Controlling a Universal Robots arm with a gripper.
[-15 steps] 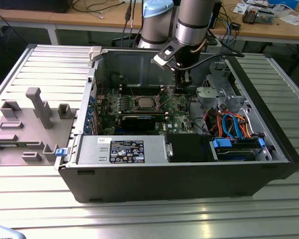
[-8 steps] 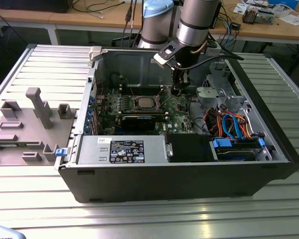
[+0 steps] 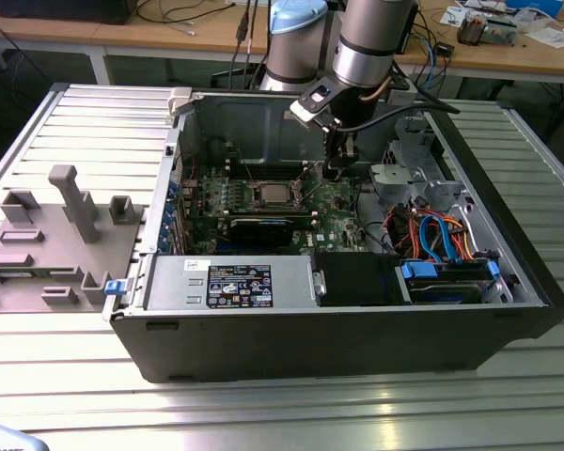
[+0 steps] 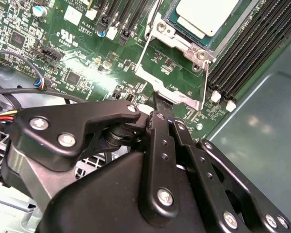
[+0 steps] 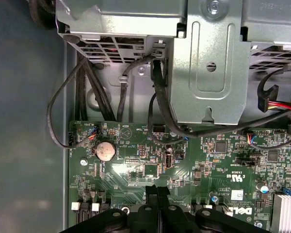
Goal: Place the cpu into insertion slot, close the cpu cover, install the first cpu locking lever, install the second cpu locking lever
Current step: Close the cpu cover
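Note:
The cpu [image 4: 208, 14], a silver-grey square, lies in the insertion slot [image 3: 255, 195] on the green motherboard [image 4: 82, 53]. The silver cpu cover [image 4: 179, 42] stands open, tilted up toward my gripper. Thin wire locking levers [image 4: 144, 46] [image 4: 205, 80] run along two sides of the socket; whether they are latched I cannot tell. My gripper [image 4: 160, 104] is shut with nothing visible between its black fingers [image 5: 151, 194], its tips close to the cover's silver tab [image 4: 172, 93]. In the exterior view the gripper [image 3: 336, 172] hangs low over the board, on the exterior view's right of the socket.
Black memory slots [image 4: 252, 43] flank the socket. A coin battery [image 5: 105, 150] sits on the board below the metal drive cage [image 5: 208, 63] and looping black cables [image 5: 157, 97]. The power supply [image 3: 230, 282] lines the case front. Grey fixtures [image 3: 66, 207] stand outside the case.

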